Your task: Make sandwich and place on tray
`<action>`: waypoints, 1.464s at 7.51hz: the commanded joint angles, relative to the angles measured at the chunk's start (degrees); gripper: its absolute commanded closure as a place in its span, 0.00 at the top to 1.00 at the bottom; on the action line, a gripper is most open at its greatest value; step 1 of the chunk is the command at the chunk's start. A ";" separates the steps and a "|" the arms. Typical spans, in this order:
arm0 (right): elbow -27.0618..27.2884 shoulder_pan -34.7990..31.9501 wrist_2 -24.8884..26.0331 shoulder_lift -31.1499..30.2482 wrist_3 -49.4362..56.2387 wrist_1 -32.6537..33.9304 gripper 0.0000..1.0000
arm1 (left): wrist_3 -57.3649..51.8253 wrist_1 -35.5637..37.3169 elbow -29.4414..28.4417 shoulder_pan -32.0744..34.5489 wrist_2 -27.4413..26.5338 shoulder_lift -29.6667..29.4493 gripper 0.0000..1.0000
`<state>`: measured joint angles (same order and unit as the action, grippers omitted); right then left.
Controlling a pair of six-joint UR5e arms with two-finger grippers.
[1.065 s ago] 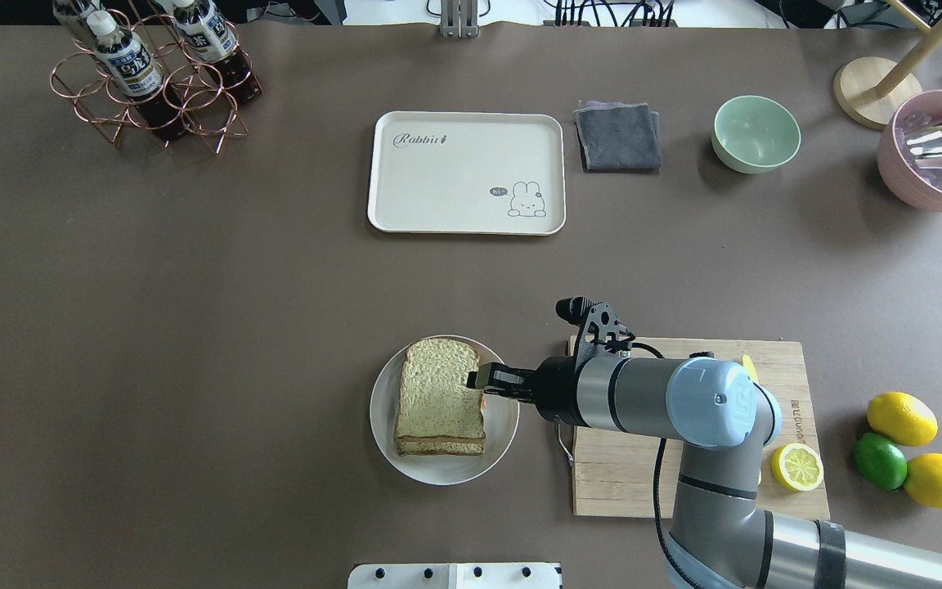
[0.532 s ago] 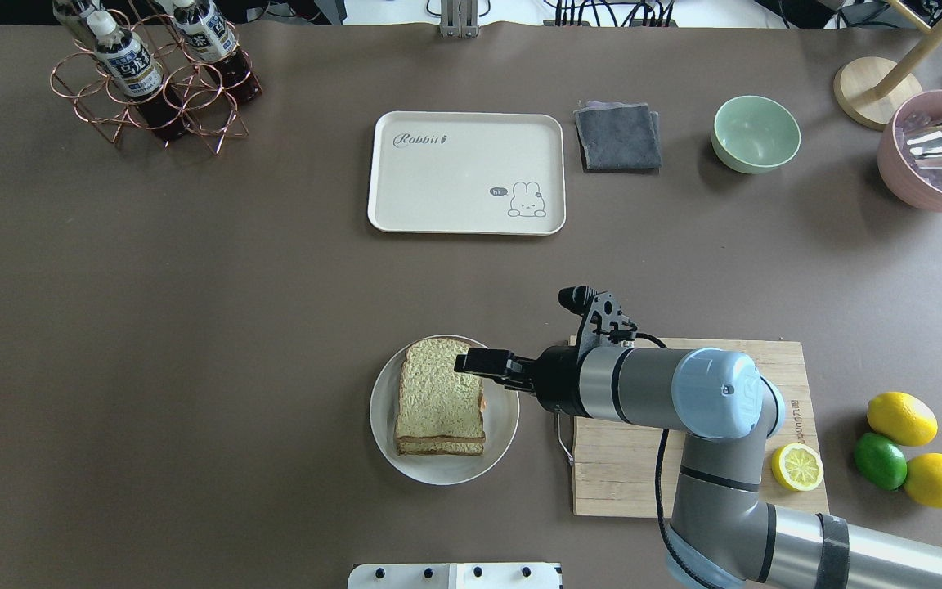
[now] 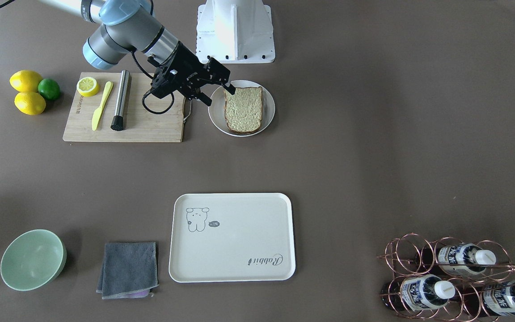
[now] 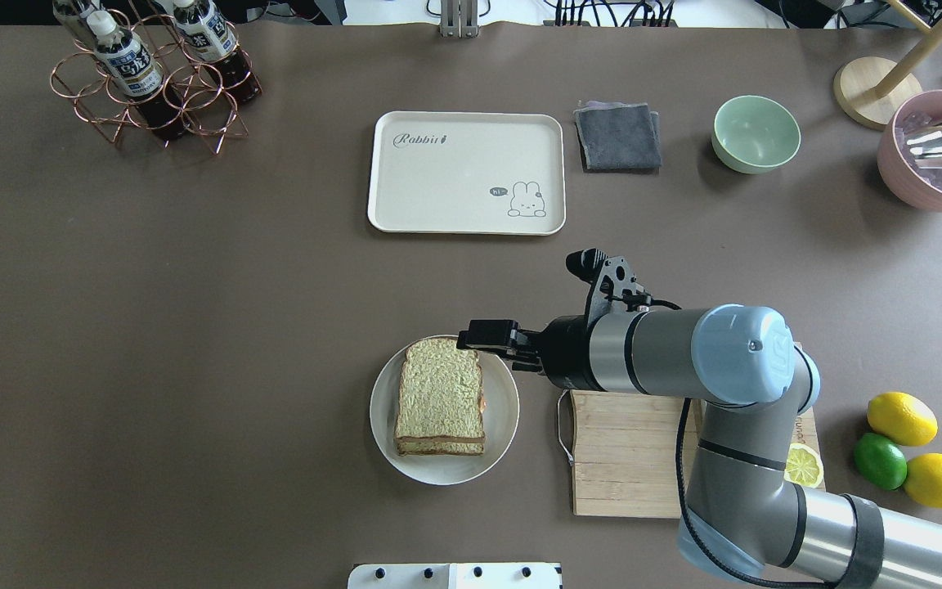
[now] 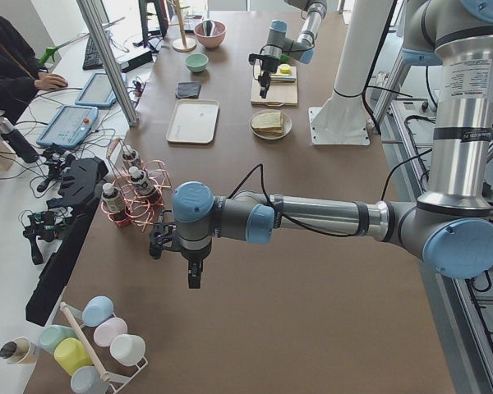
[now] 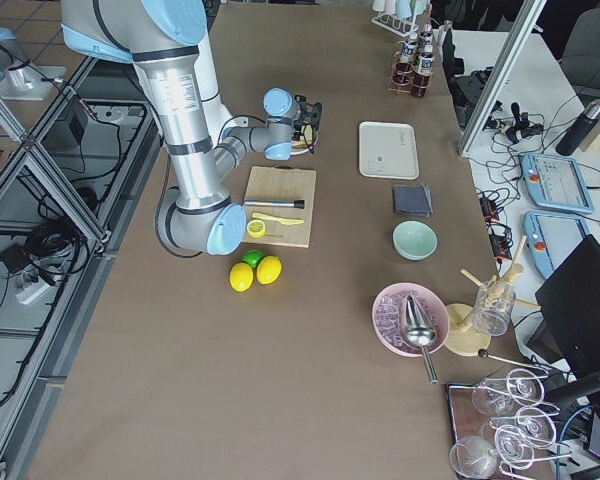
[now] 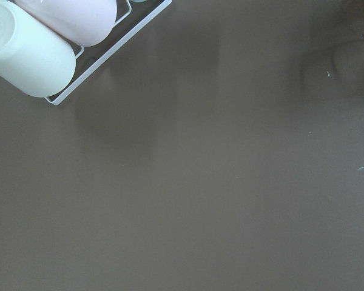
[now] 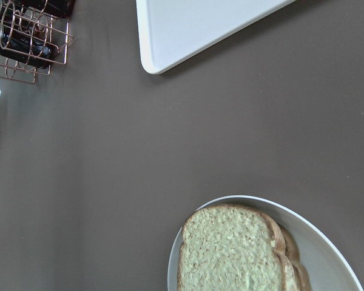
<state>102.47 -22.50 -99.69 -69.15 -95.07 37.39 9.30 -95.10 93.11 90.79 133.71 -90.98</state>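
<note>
Sandwich [image 4: 440,398] on plate [image 4: 504,413]; right tool [image 3: 218,96] parted, above rim.

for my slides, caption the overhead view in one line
Right gripper hovers open beside the assembled sandwich on its white plate; the cream tray lies beyond.

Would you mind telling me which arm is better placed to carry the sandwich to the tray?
Right: the right end effector hovers open beside the sandwich on the plate; the left end effector is far off by the cups.
</note>
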 commanded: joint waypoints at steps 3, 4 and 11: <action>9.48 -11.68 -12.80 -5.70 0.67 13.24 0.99 | -0.07 -0.09 6.02 -0.52 5.21 -2.27 0.98; 10.89 -12.74 -12.99 -7.91 0.85 13.24 0.99 | -0.24 -1.65 7.51 -0.61 8.29 -2.27 0.98; 14.51 -32.14 -30.18 -24.68 17.24 12.80 0.99 | 34.21 -24.30 7.70 -23.00 3.67 -4.91 0.98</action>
<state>116.77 -47.86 -123.33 -88.15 -85.33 50.46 38.17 -113.06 100.14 72.98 138.86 -95.68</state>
